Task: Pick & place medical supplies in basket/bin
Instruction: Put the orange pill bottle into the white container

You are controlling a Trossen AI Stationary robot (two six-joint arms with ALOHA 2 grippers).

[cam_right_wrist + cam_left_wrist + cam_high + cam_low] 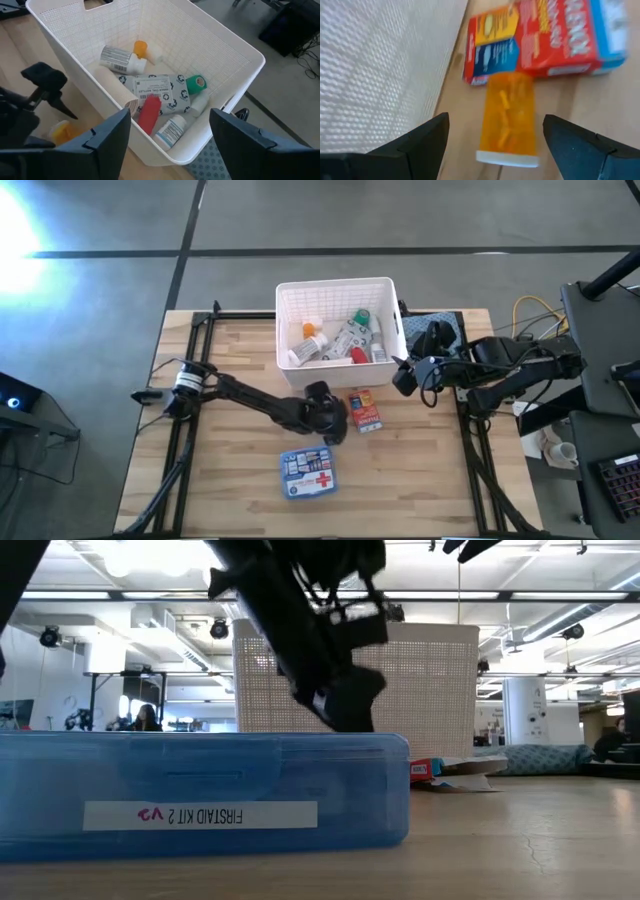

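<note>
An orange vial [509, 117] lies on its side on the wooden table, its white cap toward the camera. My left gripper [495, 119] is open, one finger on either side of the vial and clear of it; in the high view it [330, 425] sits just near of the white basket [335, 288]. A small red box lies flat beyond the vial. My right gripper [170, 112] is open, above the basket's near right corner [402, 375]. Inside the basket lie a white pill bottle [117, 59], a grey patterned packet [160, 90] and a red tube [149, 114].
A blue first-aid kit [308, 473] lies flat near the table's near edge and fills the foreground of the low view [200, 800]. A blue-grey cloth [440, 328] lies right of the basket under the right arm. The basket wall [380, 70] stands close beside the vial.
</note>
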